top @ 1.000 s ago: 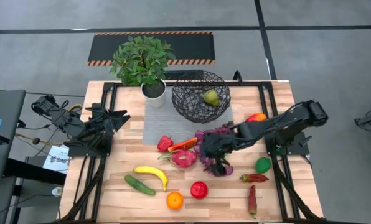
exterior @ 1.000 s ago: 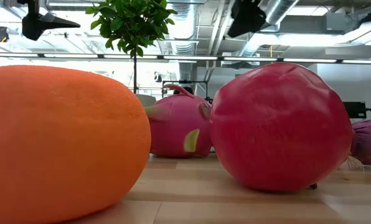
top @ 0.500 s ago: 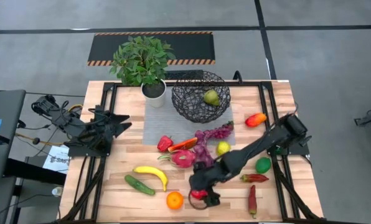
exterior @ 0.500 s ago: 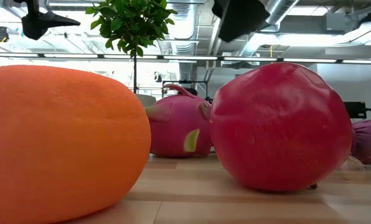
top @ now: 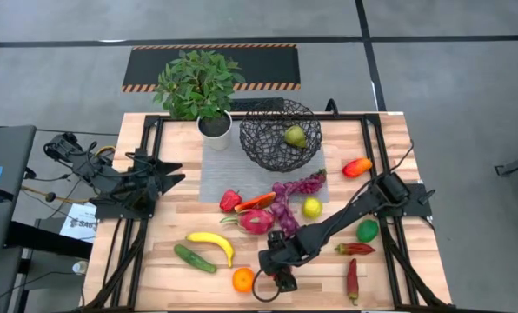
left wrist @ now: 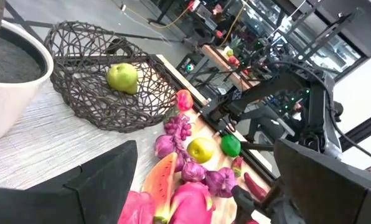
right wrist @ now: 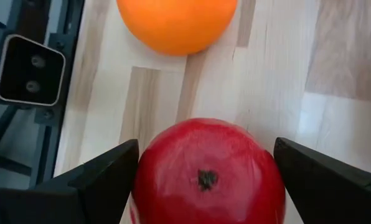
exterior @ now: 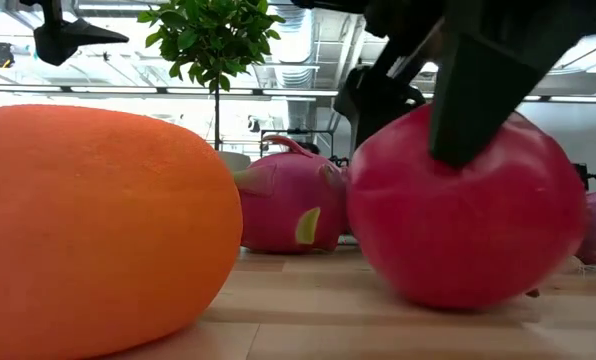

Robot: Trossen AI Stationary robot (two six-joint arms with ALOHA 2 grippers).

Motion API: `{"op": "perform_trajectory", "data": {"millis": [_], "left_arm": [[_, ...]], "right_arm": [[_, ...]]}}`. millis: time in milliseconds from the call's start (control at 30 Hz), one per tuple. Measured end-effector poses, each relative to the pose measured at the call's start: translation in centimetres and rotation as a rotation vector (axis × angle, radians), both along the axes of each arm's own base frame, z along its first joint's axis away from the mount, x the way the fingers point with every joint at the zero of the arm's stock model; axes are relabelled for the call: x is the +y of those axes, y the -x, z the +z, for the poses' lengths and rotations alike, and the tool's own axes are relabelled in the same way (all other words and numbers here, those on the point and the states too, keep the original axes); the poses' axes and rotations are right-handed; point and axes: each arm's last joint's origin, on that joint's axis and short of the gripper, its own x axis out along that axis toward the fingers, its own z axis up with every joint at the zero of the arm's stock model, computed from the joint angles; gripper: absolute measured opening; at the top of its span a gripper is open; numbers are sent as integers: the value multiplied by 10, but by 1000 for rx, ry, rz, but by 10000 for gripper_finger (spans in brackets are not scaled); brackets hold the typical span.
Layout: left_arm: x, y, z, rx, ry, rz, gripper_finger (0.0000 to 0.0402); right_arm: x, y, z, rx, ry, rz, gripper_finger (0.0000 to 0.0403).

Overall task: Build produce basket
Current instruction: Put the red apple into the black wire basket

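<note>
Since a moment ago your right arm has swung from the purple grapes down to the near edge of the worktop [top: 381, 287], and the right gripper [top: 277, 271] has dropped over the red apple [right wrist: 209, 173]. Its fingers stand wide, one on each side of the apple, which sits squarely between them and directly below the wrist; the low view shows one dark finger already down against the fruit's upper flank. I judge the fingers not yet closed on it.

The apple is round, so it has no long axis to line up with; its stem dimple faces straight up at the wrist camera. The orange [top: 243, 279] lies just beside it on the left, apart from the fingers.

The wire basket [top: 280, 135] sits at the far side of the worktop, well apart, with a green pear [top: 295, 136] inside. Your carry will run from near to far.

The left gripper [top: 165, 169] waits at the left, open and empty, much farther from the apple.
</note>
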Motion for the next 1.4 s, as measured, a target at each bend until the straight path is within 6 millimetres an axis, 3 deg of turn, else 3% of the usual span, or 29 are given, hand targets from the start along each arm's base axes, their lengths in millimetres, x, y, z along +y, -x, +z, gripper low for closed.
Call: {"op": "perform_trajectory", "data": {"millis": [200,433,600,767,933,1200,1400], "left_arm": [[0,0,0,-1,5,1,364],[0,0,-2,17,-5,2,364],[0,1,-2,18,-5,2,364],[0,1,-2,18,-5,2,364],[0,1,-2,18,-6,2,364],[0,1,-2,13,10,6,364],[1,1,-2,12,9,11,364]], "right_arm": [[1,2,-2,8,37,-44,377],[-1,5,-3,42,37,-62,330],[-5,12,12,53,13,-75,315],[-22,15,56,-40,-44,-112,319],[-55,23,104,-170,-41,-203,320],[-140,44,172,-386,94,-471,324],[-211,58,189,-405,193,-698,325]]}}
